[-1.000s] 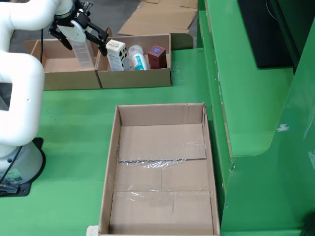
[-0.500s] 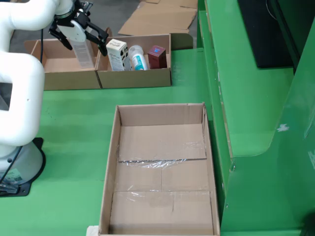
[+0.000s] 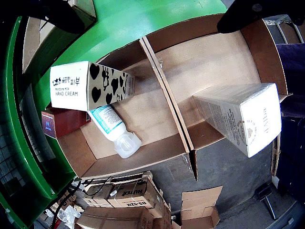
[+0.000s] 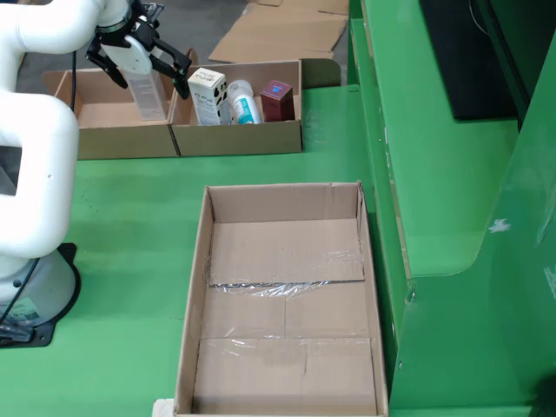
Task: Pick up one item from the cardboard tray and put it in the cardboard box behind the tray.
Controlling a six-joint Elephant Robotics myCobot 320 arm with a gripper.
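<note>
The large empty cardboard box (image 4: pixel 287 295) is lying in the foreground of the fixed view, its long side running away from the camera; the wrist view is showing only part of it, at the top left. Behind it, across a strip of green table (image 4: pixel 130 217), the cardboard tray (image 4: pixel 174 139) is sitting, split by a divider (image 3: pixel 167 95) into two compartments. The white arm (image 4: pixel 35 130) is rising at the left edge of the fixed view and reaching over the tray.

The gripper (image 4: pixel 139 65) is hanging above the tray's left compartment in the fixed view, its black fingers (image 4: pixel 178 69) open above a tall white carton (image 4: pixel 146 87). The carton is standing upright in that view, long axis near vertical, its lower end in the compartment. The wrist view is showing the same carton (image 3: pixel 240 117) close up, its printed end face toward the lens and its body receding toward the tray floor.

The wrist view is making the other compartment's contents clear: a hand cream box (image 3: pixel 88 86) with black heart-like marks is lying on its side, a small white bottle (image 3: pixel 114 131) with a teal label is lying slantwise beside it, clear cap toward the tray wall, and a dark red box (image 3: pixel 59 121) is partly hidden at the edge. The fixed view is showing these three standing close together.
</note>
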